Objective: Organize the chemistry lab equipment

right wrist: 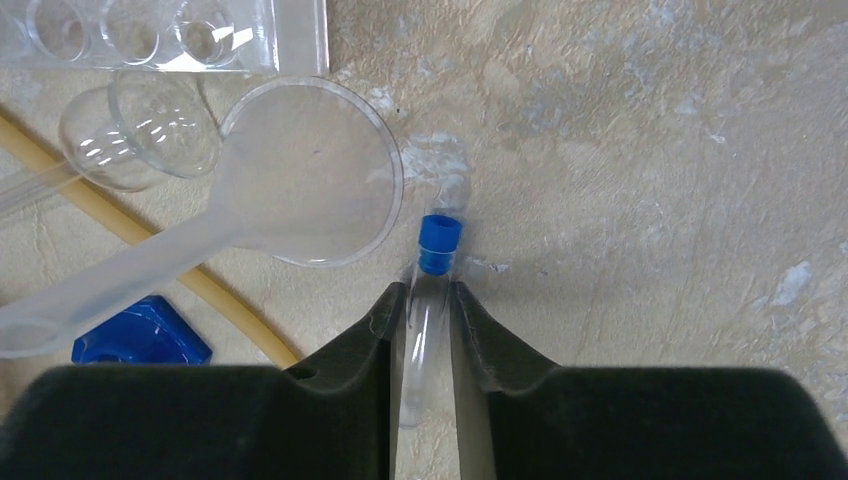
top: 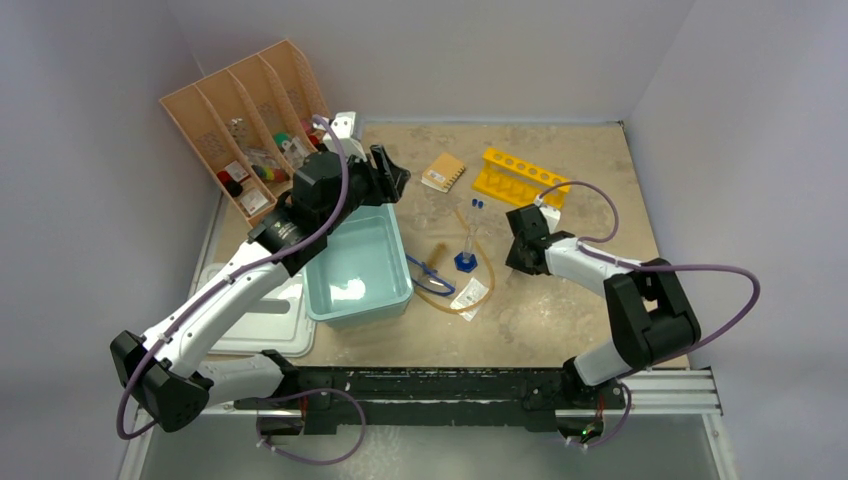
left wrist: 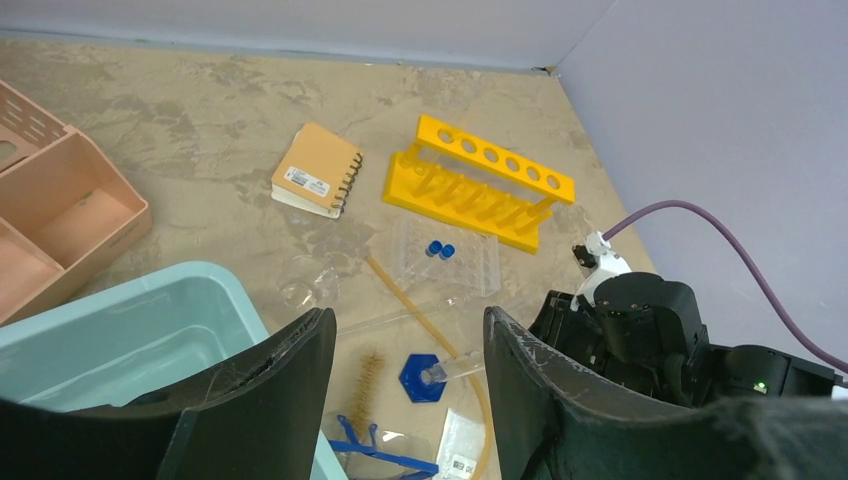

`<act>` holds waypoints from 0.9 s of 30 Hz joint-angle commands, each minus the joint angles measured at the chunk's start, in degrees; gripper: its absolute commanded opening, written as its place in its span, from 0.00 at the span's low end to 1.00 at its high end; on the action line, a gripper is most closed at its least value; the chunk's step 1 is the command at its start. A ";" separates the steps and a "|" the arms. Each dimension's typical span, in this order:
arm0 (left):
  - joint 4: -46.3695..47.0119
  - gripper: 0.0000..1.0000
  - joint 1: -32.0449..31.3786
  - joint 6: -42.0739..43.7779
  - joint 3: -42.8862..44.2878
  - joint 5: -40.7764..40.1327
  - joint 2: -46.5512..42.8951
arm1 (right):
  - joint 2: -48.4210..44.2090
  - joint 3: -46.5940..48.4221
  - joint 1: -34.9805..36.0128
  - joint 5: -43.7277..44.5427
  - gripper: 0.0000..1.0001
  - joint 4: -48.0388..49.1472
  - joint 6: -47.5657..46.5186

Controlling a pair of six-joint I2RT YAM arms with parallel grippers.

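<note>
My right gripper (right wrist: 428,290) is shut on a thin clear blue-capped test tube (right wrist: 439,243), low over the table at the centre right (top: 520,258). My left gripper (left wrist: 410,325) is open and empty, above the far edge of the teal tub (top: 385,172). Between the arms lie the clear cylinder with a blue hexagonal base (top: 465,258) (left wrist: 424,377), the blue-rimmed goggles (left wrist: 385,455), the amber tubing (left wrist: 400,290) (right wrist: 150,245) and the brush (left wrist: 368,375). Two more blue-capped tubes (left wrist: 439,249) stand in a clear rack.
The pale teal tub (top: 360,265) sits left of centre, with a white tray (top: 255,320) on its left. The peach organiser (top: 245,120) is at the back left. A yellow rack (top: 520,177), a notebook (top: 443,172), a clear round dish (right wrist: 310,170) and a small packet (top: 470,293) lie around.
</note>
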 commanded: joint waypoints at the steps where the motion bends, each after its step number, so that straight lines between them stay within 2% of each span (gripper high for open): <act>1: 1.19 0.55 0.33 0.41 2.47 -0.35 -0.09 | 0.23 0.61 -0.16 0.91 0.20 -0.74 0.84; 6: 2.02 0.55 0.32 -0.61 2.49 1.30 -0.09 | -3.01 -0.39 -0.16 1.70 0.12 -0.31 1.32; 16: 6.44 0.55 0.06 -6.30 3.62 8.80 2.49 | -19.88 1.90 -0.14 5.95 0.11 -4.51 0.93; 21: 9.84 0.56 -1.76 -8.69 4.84 13.37 5.56 | -27.26 5.68 -0.21 3.70 0.11 -5.52 -1.14; 27: 13.47 0.61 -9.06 -10.85 7.45 12.69 11.46 | -32.01 13.31 -0.20 -3.96 0.10 -4.02 -2.99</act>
